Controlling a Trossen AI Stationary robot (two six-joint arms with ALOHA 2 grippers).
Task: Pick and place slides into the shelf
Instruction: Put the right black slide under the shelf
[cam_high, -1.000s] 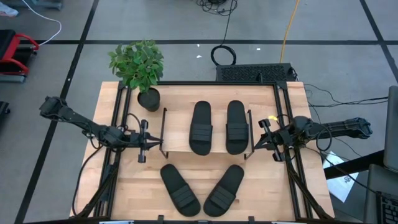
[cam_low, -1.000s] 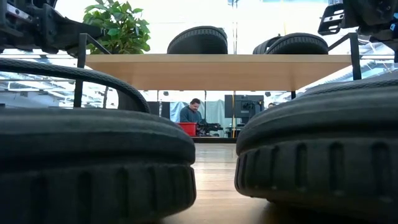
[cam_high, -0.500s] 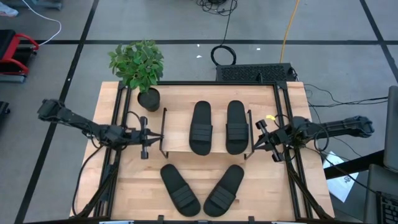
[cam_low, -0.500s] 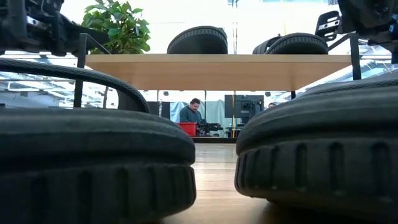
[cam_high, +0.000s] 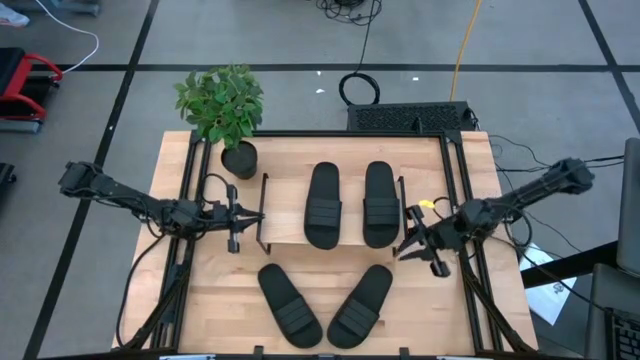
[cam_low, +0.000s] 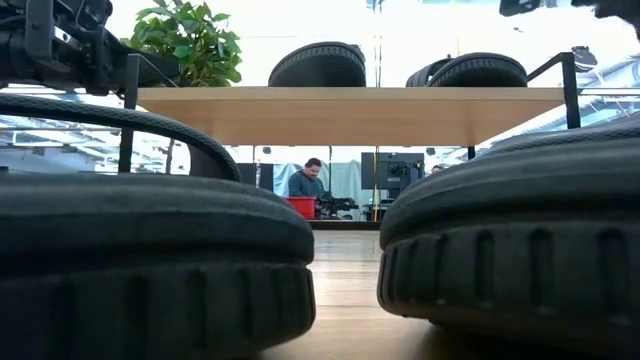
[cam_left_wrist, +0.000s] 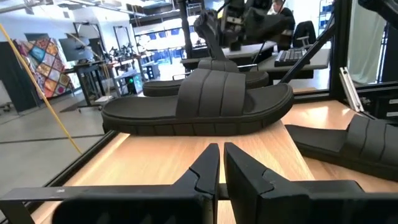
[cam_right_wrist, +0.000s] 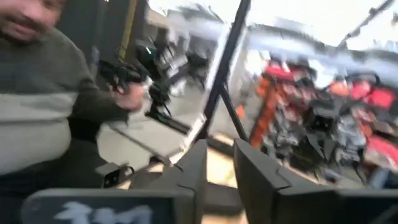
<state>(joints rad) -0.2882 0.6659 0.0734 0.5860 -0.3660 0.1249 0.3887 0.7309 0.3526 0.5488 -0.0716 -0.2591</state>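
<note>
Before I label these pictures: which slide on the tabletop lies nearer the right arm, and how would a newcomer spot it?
Start at the shelf mid-table. Two slides lie on the tabletop in front of it. Yours leans toward the right gripper; its twin leans opposite.

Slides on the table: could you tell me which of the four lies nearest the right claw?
The right-hand slide on the shelf top, beside the right claw; its neighbour and the two table slides lie farther off.
</note>
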